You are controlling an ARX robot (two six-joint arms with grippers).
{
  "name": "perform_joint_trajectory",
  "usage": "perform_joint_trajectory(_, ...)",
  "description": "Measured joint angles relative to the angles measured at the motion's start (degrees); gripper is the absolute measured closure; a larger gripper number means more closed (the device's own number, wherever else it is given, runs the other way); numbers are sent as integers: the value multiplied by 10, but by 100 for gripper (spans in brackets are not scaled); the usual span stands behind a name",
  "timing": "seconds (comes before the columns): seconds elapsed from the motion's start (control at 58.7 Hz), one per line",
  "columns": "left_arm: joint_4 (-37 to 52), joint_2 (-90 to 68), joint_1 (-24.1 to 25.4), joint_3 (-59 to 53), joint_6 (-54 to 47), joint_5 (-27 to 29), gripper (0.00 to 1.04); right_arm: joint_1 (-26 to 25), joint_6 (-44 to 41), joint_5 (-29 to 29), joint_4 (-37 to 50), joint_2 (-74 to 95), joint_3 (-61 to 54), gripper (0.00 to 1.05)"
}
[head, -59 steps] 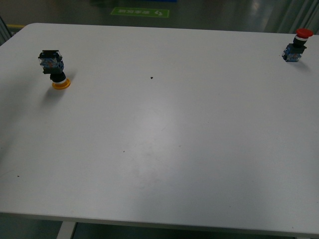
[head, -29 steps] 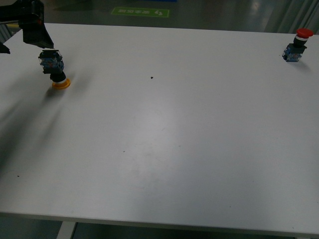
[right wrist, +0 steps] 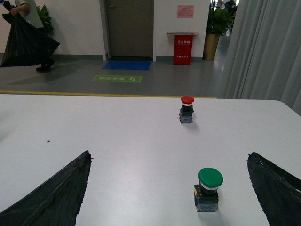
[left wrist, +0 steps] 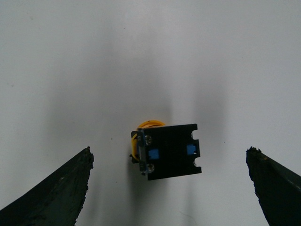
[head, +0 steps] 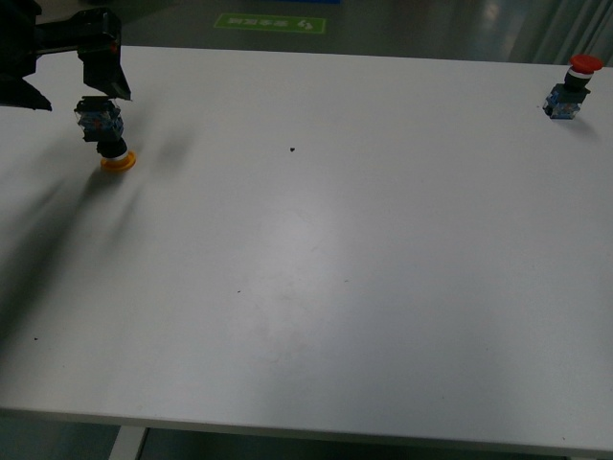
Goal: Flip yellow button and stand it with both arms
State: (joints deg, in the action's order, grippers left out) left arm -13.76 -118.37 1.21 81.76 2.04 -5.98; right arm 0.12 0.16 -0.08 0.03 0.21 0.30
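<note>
Most of yellow button (left wrist: 171, 150) cap behind block.

Yellow button (head: 105, 136): cap yellow-orange, collar black, contact block black, blue patches noted in left wrist view. Table (head: 335, 268): plain white, marked by a few small dark specks (head: 291, 149). Left gripper (head: 79, 96): black. Right gripper (right wrist: 169, 157): black, greenish cast seen on fingers. Red button (head: 573, 86): cap red, block blue-black. Green button (right wrist: 208, 189): cap green, collar black. Floor sign (head: 269, 22): green, lettered white. Cabinet (right wrist: 183, 48): red. Floor mat (right wrist: 127, 65): blue.
</note>
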Motion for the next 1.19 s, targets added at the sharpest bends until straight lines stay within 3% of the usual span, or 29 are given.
perform_joint_trajectory(0.988, -42, -47, -11, 56, 8, 18, 7, 0, 0, 0, 0, 0, 0, 7)
perform_joint_trajectory(1.192, -52, -47, -11, 60, 8, 18, 37, 0, 0, 0, 0, 0, 0, 7)
